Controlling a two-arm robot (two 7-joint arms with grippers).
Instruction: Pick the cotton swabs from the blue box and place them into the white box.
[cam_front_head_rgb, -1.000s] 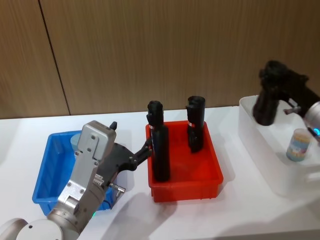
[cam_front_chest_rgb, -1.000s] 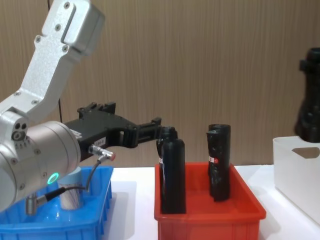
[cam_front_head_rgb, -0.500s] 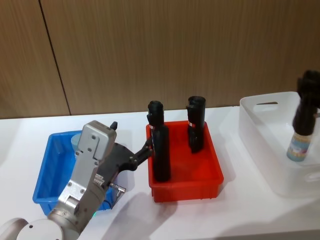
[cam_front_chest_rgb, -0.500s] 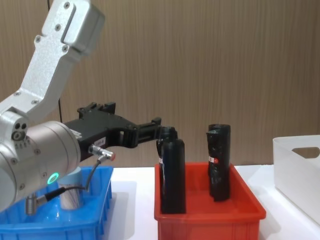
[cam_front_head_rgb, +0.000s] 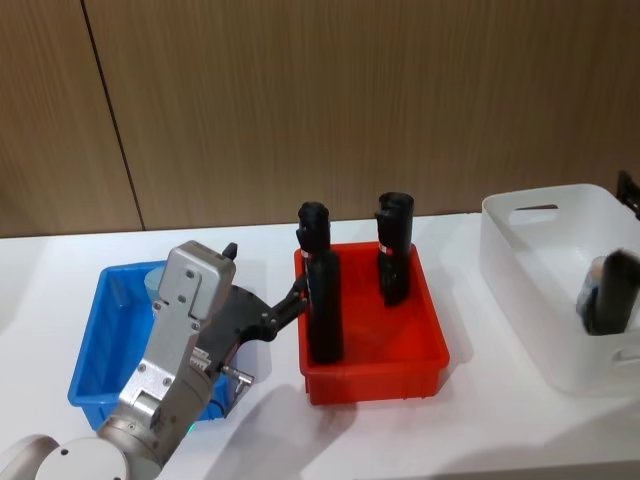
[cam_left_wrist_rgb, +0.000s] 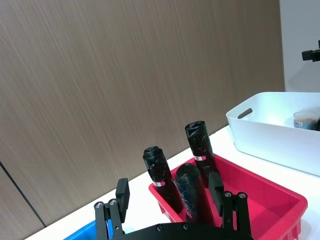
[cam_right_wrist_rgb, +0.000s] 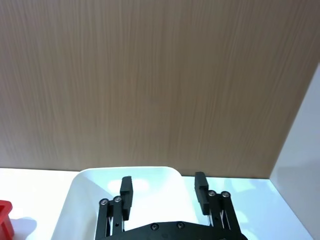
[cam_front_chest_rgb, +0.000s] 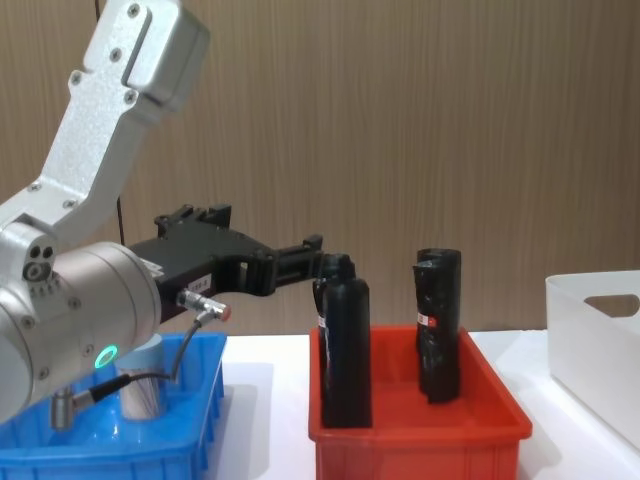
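Wood-grain panelling backed a white table (cam_front_head_rgb: 400, 440). From the fingers outward: the left gripper (cam_left_wrist_rgb: 170, 192) had its black fingers (cam_left_wrist_rgb: 122, 190) spread wide and empty, hovering just past the right side of the shallow bright blue plastic box (cam_front_head_rgb: 90, 360), pointing toward the red plastic bin (cam_front_head_rgb: 420, 300) holding tall black cylinders (cam_front_head_rgb: 322, 300). One clear tub of cotton swabs (cam_front_chest_rgb: 146, 385) with a pale blue cap stood in the blue box behind the left arm. Another tub (cam_left_wrist_rgb: 305, 120) sat inside the translucent white plastic box (cam_front_head_rgb: 520, 260) at the right. The right gripper (cam_right_wrist_rgb: 162, 190) also hung wide open, empty, above the white box.
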